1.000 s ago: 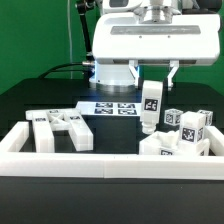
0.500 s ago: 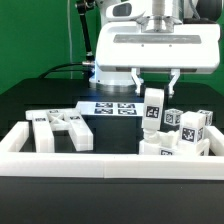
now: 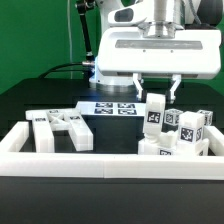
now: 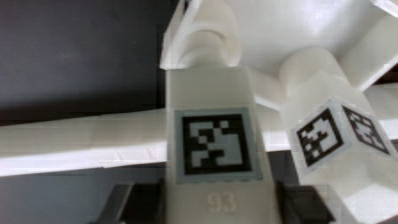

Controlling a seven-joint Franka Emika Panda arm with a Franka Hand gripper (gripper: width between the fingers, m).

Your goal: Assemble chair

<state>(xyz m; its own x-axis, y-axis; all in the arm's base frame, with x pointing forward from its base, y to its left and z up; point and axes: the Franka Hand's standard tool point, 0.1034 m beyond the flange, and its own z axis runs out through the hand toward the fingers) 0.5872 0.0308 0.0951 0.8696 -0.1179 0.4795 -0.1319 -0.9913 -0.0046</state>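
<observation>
The chair is in loose white pieces. One of them, a tagged bar, is pinched in the claw. In the exterior view the bar hangs nearly upright, leaning a little, under the wide white hand of the robot arm, towards the exterior view's right. Its tag faces the camera.

Its lower end comes down right at the top of a low block, with a cluster of tagged blocks on the exterior view's right of it. We cannot tell whether the bar touches either. In the wrist view the bar runs away from the camera, and dark fingers sit against both sides of its near end. So we read the claw as pressed onto the bar, not spread free of it. Behind the bar in that view lie a long white part and another tagged piece. We cannot say from this view whether the bar is touching them or held above them.

On the exterior view's left, well apart from the bar, a flat group of tagged parts lies on the black counter. White border rails run along the front and sides of all the pieces. The marker board lies flat behind them, between the two groups.
</observation>
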